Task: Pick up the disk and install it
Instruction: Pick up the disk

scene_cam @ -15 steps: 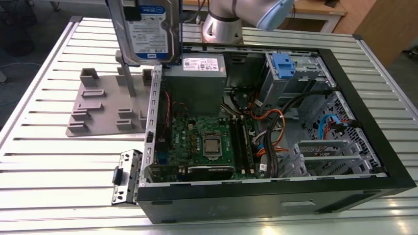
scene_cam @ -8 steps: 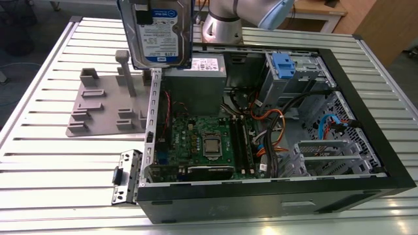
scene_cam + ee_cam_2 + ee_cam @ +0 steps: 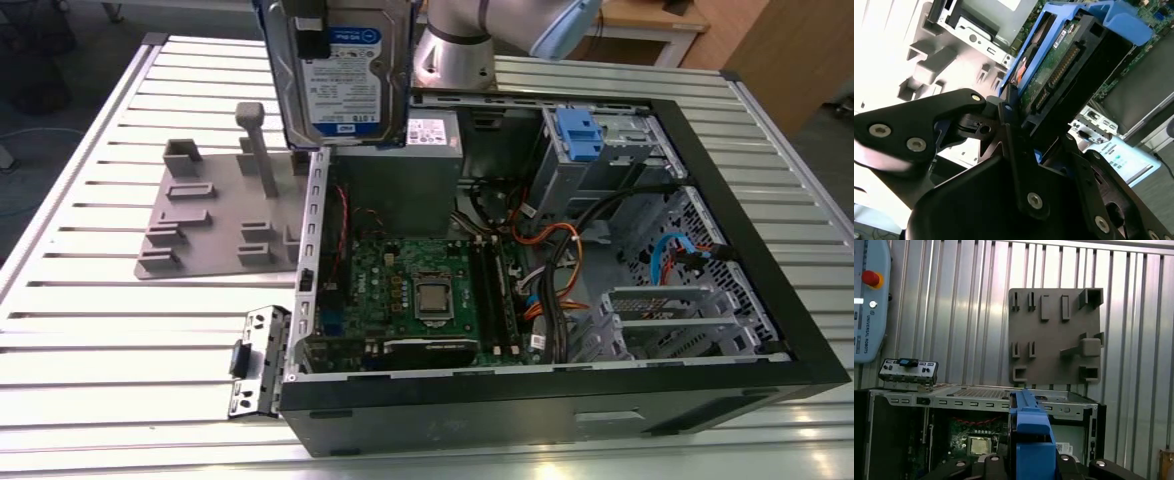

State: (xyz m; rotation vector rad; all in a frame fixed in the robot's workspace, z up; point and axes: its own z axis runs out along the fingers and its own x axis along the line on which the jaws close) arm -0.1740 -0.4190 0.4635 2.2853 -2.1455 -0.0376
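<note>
A ribbed metal table (image 3: 94, 350) is seen in the exterior view, with wooden furniture (image 3: 781, 45) standing beyond it at 1 o'clock. An open black case (image 3: 561, 412) is laid on its side on the table, so that its green board (image 3: 414, 270), cables and a blue latch (image 3: 582, 134) are exposed. A grey slotted stand (image 3: 214, 230) is set flat on the table at 9 o'clock of the case, just beside it. The arm (image 3: 461, 45) is seen at 12 o'clock, past the case's far edge. The disk (image 3: 350, 75) is held upright in the air at about 11 o'clock, above the gap between stand and case and clear of both, its label turned to the camera. In the second wrist view the gripper (image 3: 1039, 125) is seen with its jaws clamped on the disk, a black finger (image 3: 1006, 112) being pressed against the blue rail (image 3: 1029, 57). In the first wrist view a grey pendant (image 3: 869, 300) with a red button is seen lying on the table beside the case.
</note>
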